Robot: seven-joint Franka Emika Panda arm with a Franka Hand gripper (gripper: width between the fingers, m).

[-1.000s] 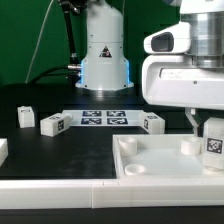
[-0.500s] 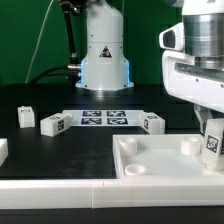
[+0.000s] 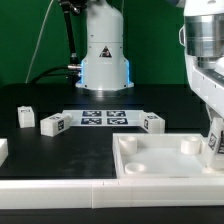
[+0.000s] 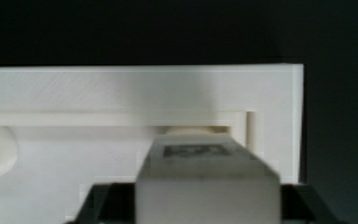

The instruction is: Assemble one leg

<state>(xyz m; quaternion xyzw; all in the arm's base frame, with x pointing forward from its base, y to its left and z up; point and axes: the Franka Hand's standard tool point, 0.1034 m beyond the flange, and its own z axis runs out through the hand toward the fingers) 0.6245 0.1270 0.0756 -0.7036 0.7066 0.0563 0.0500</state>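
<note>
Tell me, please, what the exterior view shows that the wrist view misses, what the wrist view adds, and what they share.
Only the exterior view: three loose legs on the black table by the marker board, with the arm's base behind them. Only the wrist view: the black-and-white tag on the leg seen close, with dark fingers on either side of it. Both: the gripper shut on the leg, above the white square top.
</note>
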